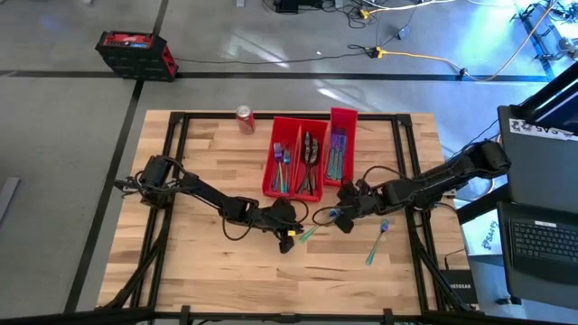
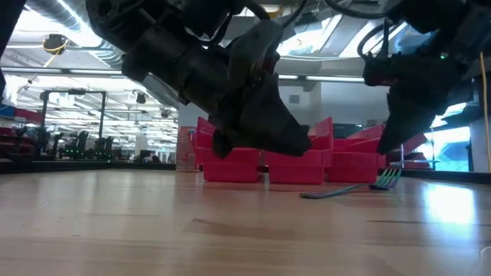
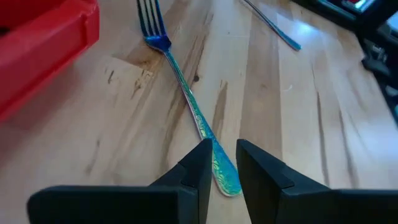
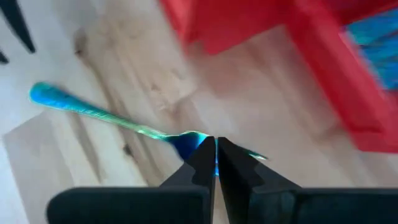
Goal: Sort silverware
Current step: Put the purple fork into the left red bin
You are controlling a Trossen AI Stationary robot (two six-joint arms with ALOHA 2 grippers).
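Fork lies on desk in front of red bins; right gripper jaws shut above its head, left gripper jaws narrowly apart above handle end. Second fork waits nearby.

The work surface is a light wooden table with a black frame along its edges. Lying directly on it: three long red bins side by side at the far edge (cutlery inside), a red can beside them, and two loose iridescent forks — one fork near the centre, a second fork toward the right.
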